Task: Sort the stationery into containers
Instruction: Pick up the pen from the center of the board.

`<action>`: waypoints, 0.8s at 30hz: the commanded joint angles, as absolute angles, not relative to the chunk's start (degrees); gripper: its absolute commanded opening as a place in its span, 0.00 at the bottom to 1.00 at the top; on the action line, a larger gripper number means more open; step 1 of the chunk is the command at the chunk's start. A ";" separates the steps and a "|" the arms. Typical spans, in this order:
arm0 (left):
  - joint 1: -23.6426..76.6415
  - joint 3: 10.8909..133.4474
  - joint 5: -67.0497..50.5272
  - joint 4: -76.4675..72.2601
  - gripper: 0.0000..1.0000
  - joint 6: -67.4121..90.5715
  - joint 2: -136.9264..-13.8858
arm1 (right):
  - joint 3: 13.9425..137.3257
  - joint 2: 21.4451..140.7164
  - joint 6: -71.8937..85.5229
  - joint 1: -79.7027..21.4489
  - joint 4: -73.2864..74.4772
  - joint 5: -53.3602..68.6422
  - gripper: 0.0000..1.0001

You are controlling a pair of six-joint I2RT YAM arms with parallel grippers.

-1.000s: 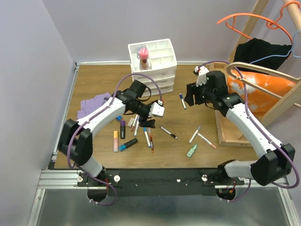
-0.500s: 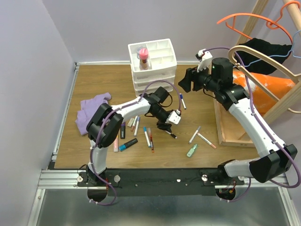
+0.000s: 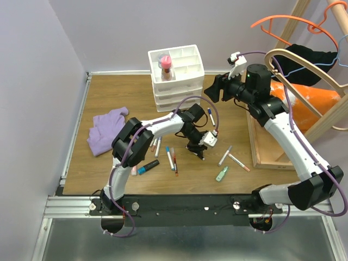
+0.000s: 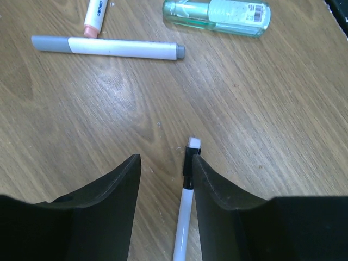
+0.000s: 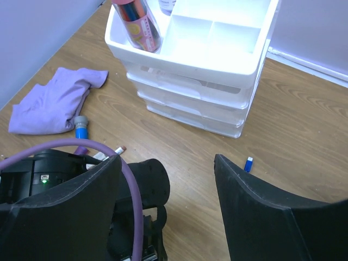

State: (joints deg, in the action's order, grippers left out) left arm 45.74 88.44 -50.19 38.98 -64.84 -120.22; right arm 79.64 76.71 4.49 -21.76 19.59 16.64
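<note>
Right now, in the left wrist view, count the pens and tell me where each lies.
3. A black-banded white pen lies inside the left gripper; a grey-capped white marker lies ahead, upper left; an orange-tipped pen, cropped, sits beyond it. Others may hide under the gripper.

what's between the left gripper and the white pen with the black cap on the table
Nothing visible. The white pen lies on the bare wood table between the fingers of the left gripper, close against one of them. The grey-ended marker and the green bottle lie well beyond it.
</note>
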 commanded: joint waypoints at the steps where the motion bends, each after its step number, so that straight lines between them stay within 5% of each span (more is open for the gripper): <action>1: 46.32 90.79 -46.67 43.41 0.50 -64.07 -121.73 | 81.39 76.82 4.83 -21.71 17.23 17.05 0.77; 19: 49.57 90.08 -37.62 39.47 0.49 -51.52 -123.74 | 80.95 76.46 4.48 -21.71 16.79 16.44 0.78; 24: 49.66 91.67 -35.51 38.85 0.37 -48.08 -125.51 | 81.12 76.64 4.57 -21.71 16.87 16.44 0.78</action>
